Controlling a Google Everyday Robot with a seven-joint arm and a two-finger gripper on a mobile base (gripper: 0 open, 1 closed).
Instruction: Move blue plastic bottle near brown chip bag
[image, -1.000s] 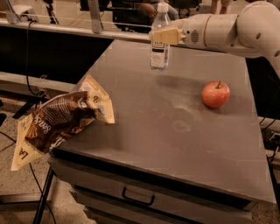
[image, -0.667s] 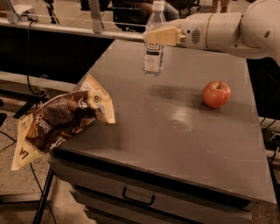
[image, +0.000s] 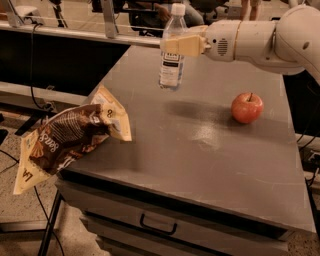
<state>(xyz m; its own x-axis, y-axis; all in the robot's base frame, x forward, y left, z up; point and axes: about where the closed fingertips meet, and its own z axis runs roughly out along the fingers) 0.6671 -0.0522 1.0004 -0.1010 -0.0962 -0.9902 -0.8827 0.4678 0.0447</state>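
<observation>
The blue plastic bottle (image: 172, 55) is a slim clear bottle with a white cap and a white label. It hangs upright above the far part of the grey table (image: 200, 165). My gripper (image: 176, 45) is shut on the bottle's upper body, with the white arm (image: 260, 37) reaching in from the right. The brown chip bag (image: 70, 135) is dark brown with cream edges. It lies over the table's front left corner and hangs partly off the edge, well left of and nearer than the bottle.
A red apple (image: 247, 107) stands on the table's right side. A drawer handle (image: 158, 226) shows under the front edge. A dark counter with a rail (image: 75, 35) and cables runs behind on the left.
My gripper has carried the bottle leftward and nearer, toward the chip bag. The bag and apple have not moved.
</observation>
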